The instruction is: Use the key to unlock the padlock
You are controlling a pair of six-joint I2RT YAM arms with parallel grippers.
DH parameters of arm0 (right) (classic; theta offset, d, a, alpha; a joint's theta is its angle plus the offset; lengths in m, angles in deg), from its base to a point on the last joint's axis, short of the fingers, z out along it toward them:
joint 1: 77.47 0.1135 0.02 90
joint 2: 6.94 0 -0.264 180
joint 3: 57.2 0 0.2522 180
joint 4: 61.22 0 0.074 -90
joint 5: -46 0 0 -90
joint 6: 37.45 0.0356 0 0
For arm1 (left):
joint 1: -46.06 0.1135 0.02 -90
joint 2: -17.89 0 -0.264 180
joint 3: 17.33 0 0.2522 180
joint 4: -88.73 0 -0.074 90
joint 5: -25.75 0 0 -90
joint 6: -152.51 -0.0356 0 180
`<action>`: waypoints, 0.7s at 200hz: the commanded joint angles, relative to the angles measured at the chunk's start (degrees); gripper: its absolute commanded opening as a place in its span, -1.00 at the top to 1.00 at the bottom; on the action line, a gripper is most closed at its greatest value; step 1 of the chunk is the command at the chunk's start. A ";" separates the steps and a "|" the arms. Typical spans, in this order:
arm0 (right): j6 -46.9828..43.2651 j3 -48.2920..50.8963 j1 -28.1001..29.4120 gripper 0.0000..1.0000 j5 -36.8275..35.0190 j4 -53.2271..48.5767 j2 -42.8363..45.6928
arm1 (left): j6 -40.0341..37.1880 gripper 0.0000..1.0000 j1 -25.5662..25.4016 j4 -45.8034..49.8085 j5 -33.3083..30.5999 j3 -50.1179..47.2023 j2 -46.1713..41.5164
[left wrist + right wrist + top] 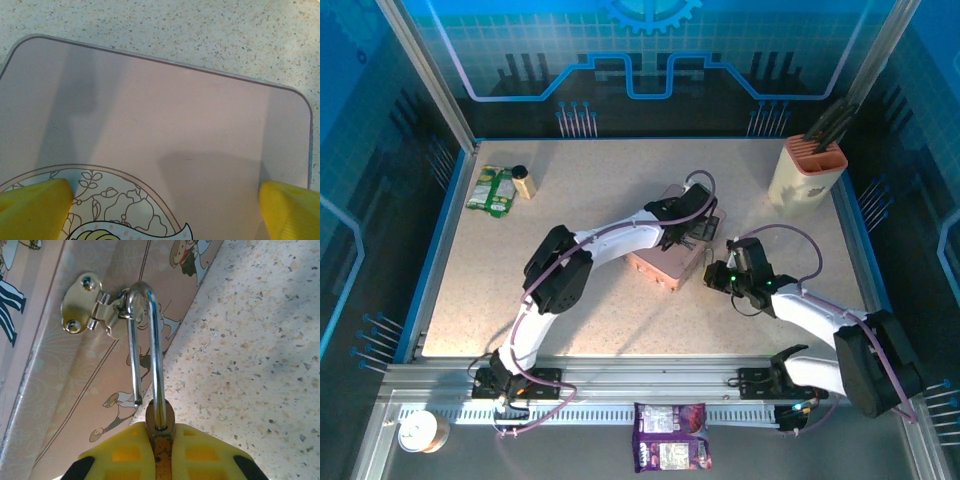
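One pink tin (665,262), with one metal hasp (92,310) on it, and one brass padlock (160,416) with one silvery shackle (156,340). Two arms: one left arm (620,238), one right arm (810,312). One speckled surface (500,290). One knife block (807,175) holding several dark handles, too bunched to count. One green packet (492,190), one small black-capped bottle (524,182), one purple packet (670,435) and one pale roll (423,432)

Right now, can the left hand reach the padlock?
Probably. The open left hand hovers above the pink tin; the padlock hangs at its side, its body clamped in the right hand, only the shackle bare.
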 commanded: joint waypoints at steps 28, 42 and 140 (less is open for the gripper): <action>-2.73 -1.39 -4.81 1.00 -2.16 -2.09 0.88 | 2.38 -0.94 1.58 4.84 0.17 -8.82 -1.67; -4.93 -2.38 -5.31 1.00 -2.89 -3.04 -0.20 | 2.56 -0.94 1.50 2.96 -0.06 -11.30 -2.89; -7.49 -6.30 -5.03 0.99 -5.91 -6.73 -6.89 | 4.00 -0.91 1.59 0.59 -0.32 -14.79 -3.41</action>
